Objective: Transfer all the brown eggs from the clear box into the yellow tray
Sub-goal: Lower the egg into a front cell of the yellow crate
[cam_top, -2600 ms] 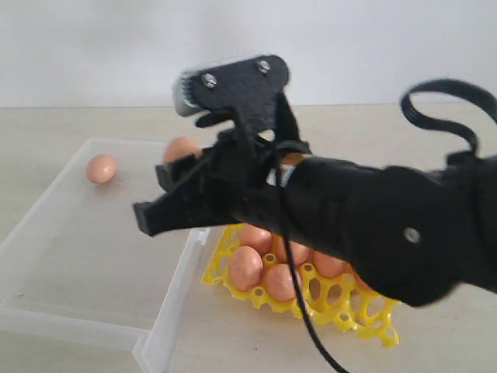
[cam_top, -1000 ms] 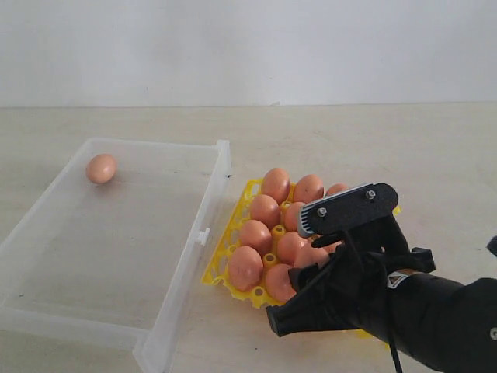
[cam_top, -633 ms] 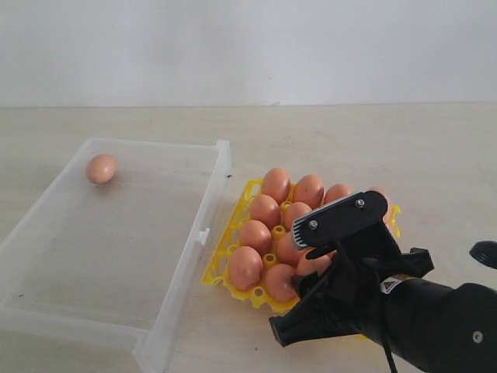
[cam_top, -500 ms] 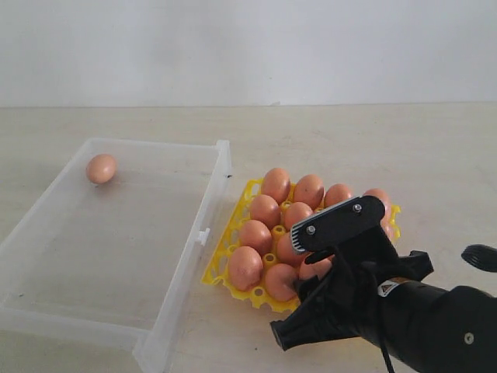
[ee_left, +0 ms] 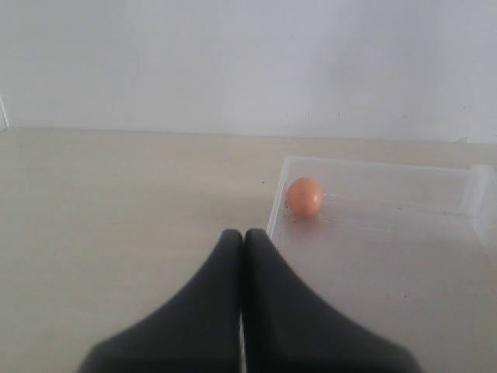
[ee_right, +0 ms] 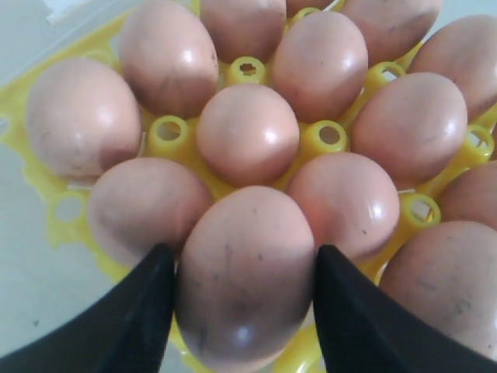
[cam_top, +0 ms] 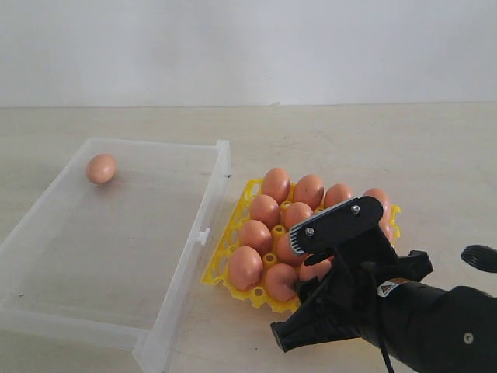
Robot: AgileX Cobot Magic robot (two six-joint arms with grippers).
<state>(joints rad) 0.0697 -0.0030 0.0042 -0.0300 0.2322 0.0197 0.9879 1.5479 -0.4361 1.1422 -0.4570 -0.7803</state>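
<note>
My right gripper (ee_right: 242,256) is shut on a speckled brown egg (ee_right: 245,280), one black finger on each side, low over the near edge of the yellow tray (ee_right: 54,210). Several brown eggs (ee_right: 247,132) fill the cups around it. In the exterior view the right gripper (cam_top: 307,307) covers the tray's (cam_top: 213,273) front right part. One brown egg (cam_top: 101,168) lies alone in the far left corner of the clear box (cam_top: 198,233). My left gripper (ee_left: 242,237) is shut on nothing, just outside the box wall (ee_left: 273,221), with that egg (ee_left: 304,196) beyond it.
The clear box and the yellow tray stand side by side on a pale wooden table (cam_top: 349,140). A white wall rises behind. The box's clip tab (cam_top: 203,235) faces the tray. The right arm's black cable (cam_top: 384,359) hangs near the table's front edge.
The right arm has swung from over the box down to the tray's front with the egg. Over the last half second it has barely moved. The egg in the box is unmoved.
</note>
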